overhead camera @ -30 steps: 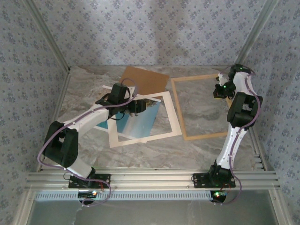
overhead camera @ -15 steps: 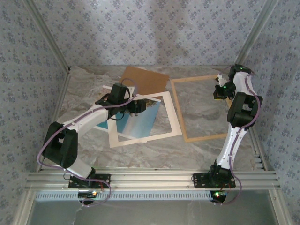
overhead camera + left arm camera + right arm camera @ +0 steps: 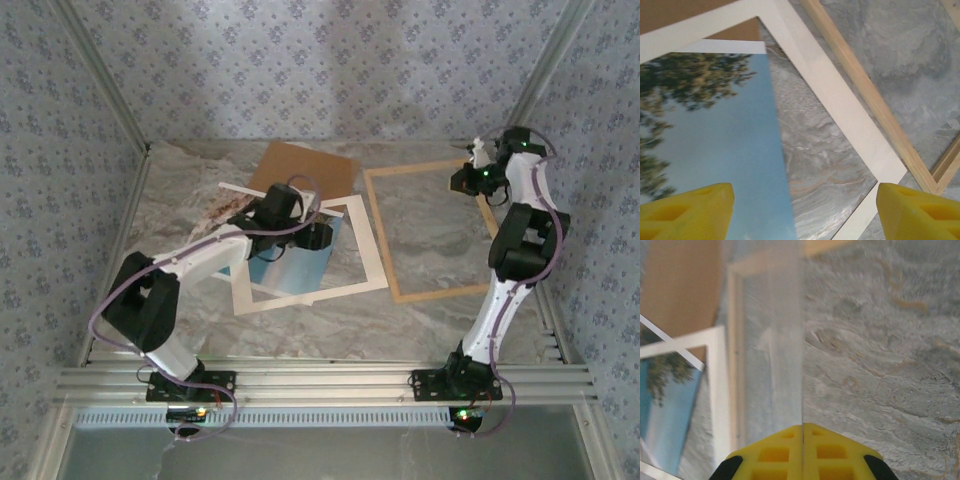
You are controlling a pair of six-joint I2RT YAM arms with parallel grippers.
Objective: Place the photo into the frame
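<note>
Frame point(image 3: 435, 292): light wood, flat on the marble-patterned table point(image 3: 330, 330); bare tabletop inside its rails, nothing set in it. In the left wrist view, one long rail point(image 3: 875, 105) running diagonally past the mat.

Photo point(image 3: 290, 265): flat on the table to the left of the frame, clear of its rails and not inside it. Skewed against the frame's sides. Blue sky and dark tree tops with a white margin in the left wrist view point(image 3: 715, 130).

White mat point(image 3: 365, 250): just left of the frame, its right bar between photo and frame. Near corner point(image 3: 890, 170) very close to the frame's left rail; contact impossible to tell. Overlapping the photo.

Backing board point(image 3: 310, 168): plain brown, beyond the frame's far left corner, partly covered by the mat.

Left gripper point(image 3: 318, 236): left of the frame, above the photo's right edge. Yellow fingers point(image 3: 685, 212) spread wide, released, nothing between them.

Right gripper point(image 3: 466, 180): raised over the frame's far right corner. Fingers point(image 3: 775, 452) pressed together, clenched on a translucent sheet.

Translucent sheet point(image 3: 772, 365): pale and blurred, rising from the seam between the right fingers, with table and a frame rail dimly visible through it.
</note>
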